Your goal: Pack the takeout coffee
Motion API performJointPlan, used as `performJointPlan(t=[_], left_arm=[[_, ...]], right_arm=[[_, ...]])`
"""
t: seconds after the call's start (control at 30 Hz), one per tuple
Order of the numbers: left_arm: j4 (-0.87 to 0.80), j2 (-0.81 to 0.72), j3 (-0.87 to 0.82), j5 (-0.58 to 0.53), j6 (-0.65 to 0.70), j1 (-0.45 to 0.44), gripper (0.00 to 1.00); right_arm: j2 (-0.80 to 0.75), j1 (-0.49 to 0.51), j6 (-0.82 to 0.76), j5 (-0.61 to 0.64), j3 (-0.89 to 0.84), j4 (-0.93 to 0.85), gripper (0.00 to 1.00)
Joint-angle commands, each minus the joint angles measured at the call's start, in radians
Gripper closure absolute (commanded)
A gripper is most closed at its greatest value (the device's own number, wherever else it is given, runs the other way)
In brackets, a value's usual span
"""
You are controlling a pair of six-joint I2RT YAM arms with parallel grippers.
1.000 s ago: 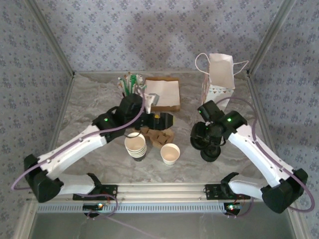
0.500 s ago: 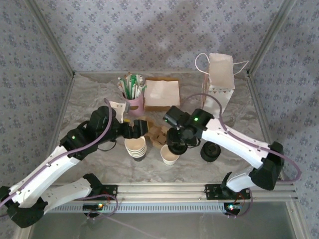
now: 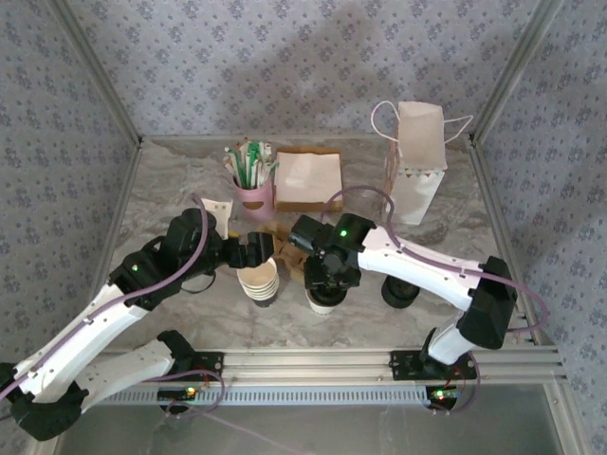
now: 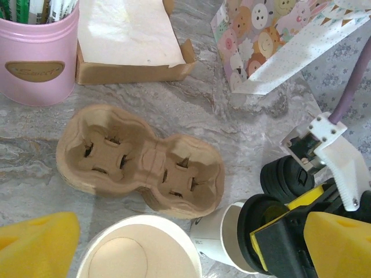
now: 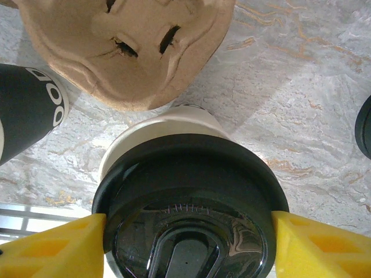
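A small cream paper cup (image 3: 323, 301) stands at the front middle of the table, also seen as cup (image 5: 168, 124) and cup (image 4: 223, 237). My right gripper (image 3: 322, 275) is directly above it, shut on a round black lid (image 5: 188, 214) by its rim. The lid (image 4: 264, 226) sits at the cup's mouth; whether it is pressed on I cannot tell. My right gripper (image 5: 188, 237) has a yellow finger on each side of the lid. My left gripper (image 3: 254, 248) stands wide open just behind the stack of lidless cups (image 3: 258, 280), holding nothing.
A brown pulp cup carrier (image 4: 142, 159) lies just behind the cups. A pile of black lids (image 3: 400, 292) is right of the cup. Further back stand a pink stirrer pot (image 3: 251, 185), a napkin box (image 3: 308, 180) and a patterned paper bag (image 3: 415, 171).
My right arm has carried the black lid leftward from beside the lid pile to over the lone cup. My left arm has drawn back toward the left, behind the cup stack.
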Motion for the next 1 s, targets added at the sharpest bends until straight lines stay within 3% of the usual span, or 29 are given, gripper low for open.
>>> performJointPlan(t=[0.0,0.97], left_arm=[[-0.01,-0.013,-0.002,-0.014,0.015,0.007,0.01],[0.004,-0.017,-0.022,0.001,0.012,0.018,0.01]], right_arm=[[0.027,0.008,0.025,-0.006,0.028,-0.021,0.31],[0.106,0.005,0.014,-0.058,0.036,-0.013,0.31]])
